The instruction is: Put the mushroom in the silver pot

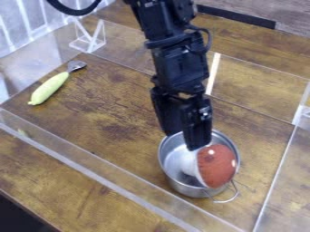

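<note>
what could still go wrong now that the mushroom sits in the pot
1. The open gripper hangs low over the silver pot, right beside the mushroom; lifting carelessly, a finger might brush the mushroom or catch the rim.
2. The pot stands near the clear barrier on the wooden table; a nudge could slide it that way.

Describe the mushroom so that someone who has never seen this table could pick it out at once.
Start at the wooden table and find the round shiny steel pot near its front right, just below the black robot arm. Inside the pot, against its right wall, lies the small toy mushroom with a reddish-brown cap. Unlike the long yellow-green corn-like piece far left, it is round and red.
</note>
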Robot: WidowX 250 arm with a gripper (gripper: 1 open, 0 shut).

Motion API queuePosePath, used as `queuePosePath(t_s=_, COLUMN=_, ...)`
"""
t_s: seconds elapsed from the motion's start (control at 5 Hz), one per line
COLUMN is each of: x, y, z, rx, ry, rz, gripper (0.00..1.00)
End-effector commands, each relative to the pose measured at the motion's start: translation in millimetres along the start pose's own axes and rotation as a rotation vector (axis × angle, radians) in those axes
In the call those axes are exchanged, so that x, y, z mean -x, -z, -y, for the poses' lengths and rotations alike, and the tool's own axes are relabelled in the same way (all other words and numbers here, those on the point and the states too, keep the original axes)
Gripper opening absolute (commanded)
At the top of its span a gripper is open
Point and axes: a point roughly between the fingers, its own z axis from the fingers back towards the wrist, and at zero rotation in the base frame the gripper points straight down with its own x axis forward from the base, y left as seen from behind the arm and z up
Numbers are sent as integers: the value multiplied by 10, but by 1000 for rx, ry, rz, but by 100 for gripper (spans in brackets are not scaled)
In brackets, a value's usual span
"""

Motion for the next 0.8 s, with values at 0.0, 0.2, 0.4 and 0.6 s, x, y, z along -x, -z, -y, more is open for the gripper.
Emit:
queuePosePath(t_s=0.0, x=48, y=-283, z=23, rx=-41, ry=21, rz=57, gripper=100)
queuePosePath(t_s=0.2, x=-22, y=-410, z=153, rx=-52, ry=26, rz=63, gripper=100)
queuePosePath(t_s=0.4, x=-106, y=-502, z=308, rx=-66, ry=46, rz=65, gripper=100)
queuePosePath(t_s=0.6, x=-165, y=-404, z=429, rx=-69, ry=96, rz=52, gripper=100)
